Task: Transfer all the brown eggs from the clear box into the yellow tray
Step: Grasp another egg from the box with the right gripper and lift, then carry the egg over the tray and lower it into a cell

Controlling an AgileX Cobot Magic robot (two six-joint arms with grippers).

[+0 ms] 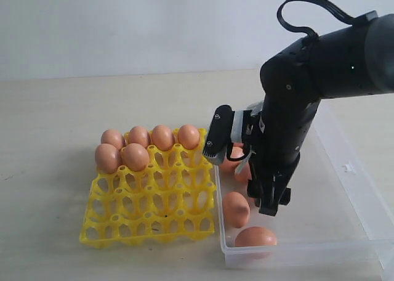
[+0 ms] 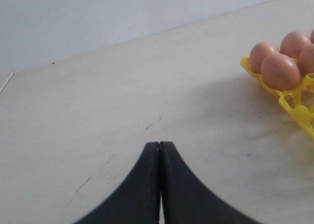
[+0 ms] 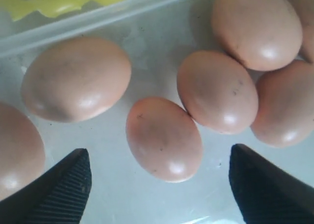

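Right arm: angled down from upper right | right gripper (image 1: 274,204): jaws wide, over brown eggs (image 3: 164,138) in clear box (image 1: 308,250) | left gripper (image 2: 159,153): pressed closed | yellow tray (image 1: 148,213): lower left, six eggs seated

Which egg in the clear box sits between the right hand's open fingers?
The middle egg in the right wrist view, centred in the open right hand. The egg nearest the clear box wall and the clustered eggs lie off to either side.
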